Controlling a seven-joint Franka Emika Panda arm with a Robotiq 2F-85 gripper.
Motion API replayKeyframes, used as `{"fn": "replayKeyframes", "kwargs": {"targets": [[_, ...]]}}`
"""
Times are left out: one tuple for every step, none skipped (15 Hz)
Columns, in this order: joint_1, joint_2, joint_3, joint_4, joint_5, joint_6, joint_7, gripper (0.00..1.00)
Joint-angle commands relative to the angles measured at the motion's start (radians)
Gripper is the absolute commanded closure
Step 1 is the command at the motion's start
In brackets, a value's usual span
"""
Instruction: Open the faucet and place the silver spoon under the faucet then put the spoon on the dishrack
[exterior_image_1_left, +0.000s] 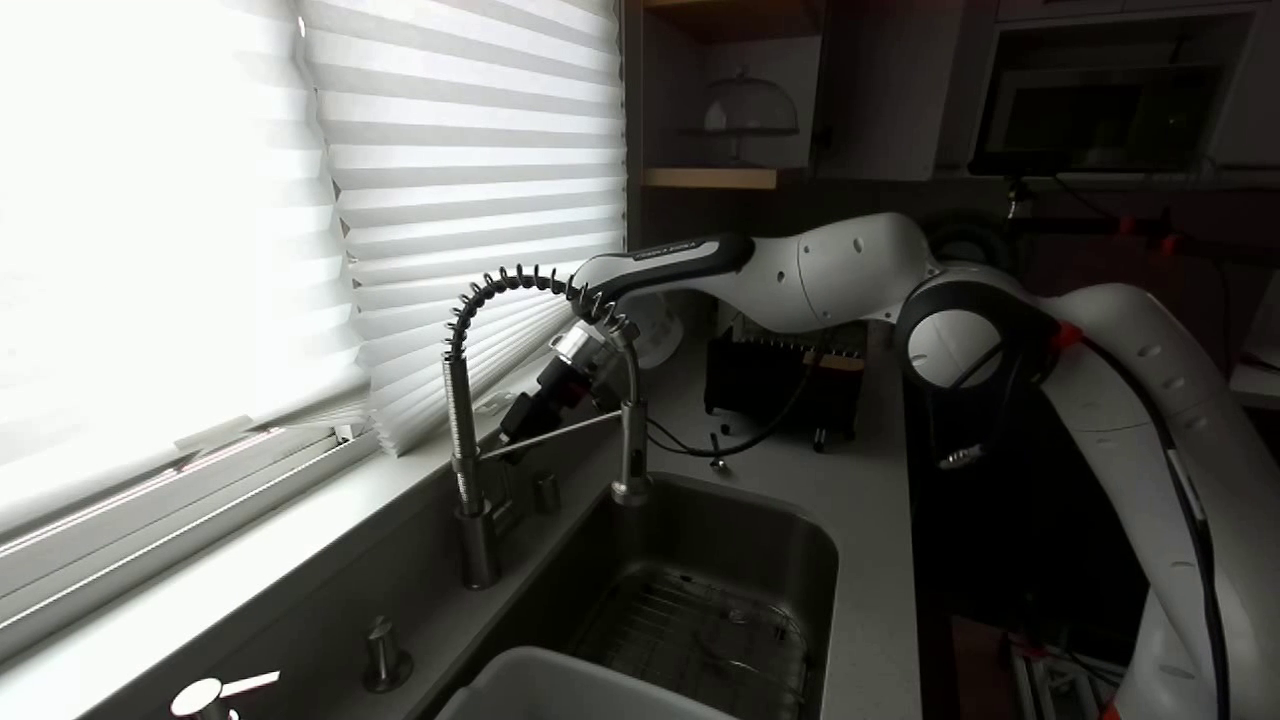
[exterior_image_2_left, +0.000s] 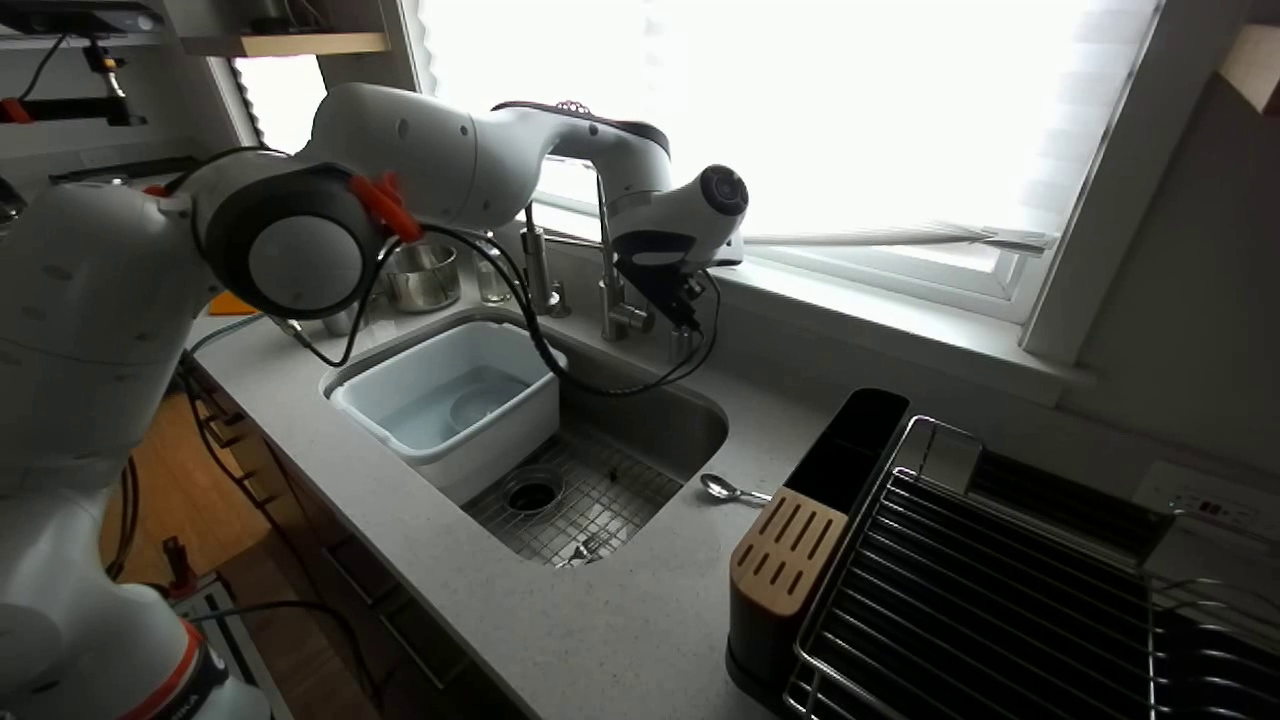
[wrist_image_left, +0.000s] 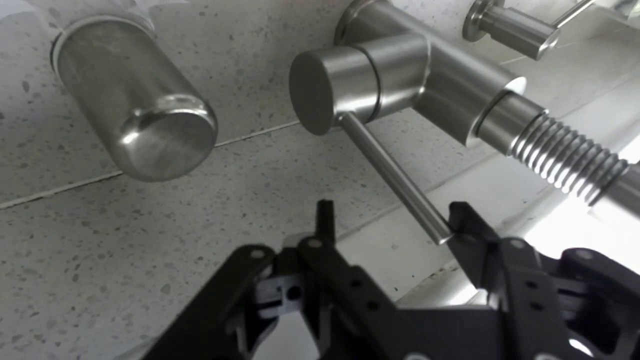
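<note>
Blown-out window blind (exterior_image_2_left: 825, 110), dim cabinets (exterior_image_1_left: 885, 90), blurred hand (wrist_image_left: 391, 217)

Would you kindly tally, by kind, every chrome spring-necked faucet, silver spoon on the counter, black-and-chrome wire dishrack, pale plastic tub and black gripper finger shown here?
Chrome spring-necked faucet: 1
Silver spoon on the counter: 1
Wire dishrack: 1
Plastic tub: 1
Black gripper fingers: 2
Total: 6
</note>
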Motion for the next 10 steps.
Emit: {"fn": "replayKeyframes", "kwargs": {"targets": [[0.002,0.019,-0.001,0.022,-0.018,0.010,0.028,0.34],[0.002,0.019,-0.002,0.022,-0.019,0.010,0.029,0.50],[0.002,0.019,-0.002,0.022,-0.022,0.010,0.030,0.62],[0.002,0.020,-0.003,0.023,-0.024,0.005,0.033,0.29],[0.004,0.020,-0.002,0.024,-0.026,0.005,0.034,0.19],[0.004,0.020,-0.002,0.024,-0.026,0.005,0.035,0.54],[0.004,0.020,-0.002,0.023,-0.028,0.004,0.035,0.67],[0.006,0.021,-0.004,0.024,-0.034,0.004,0.037,0.58],[0.007,0.020,-0.004,0.024,-0.034,0.005,0.038,0.26],[0.007,0.020,-0.003,0.025,-0.036,0.001,0.036,0.31]]}}
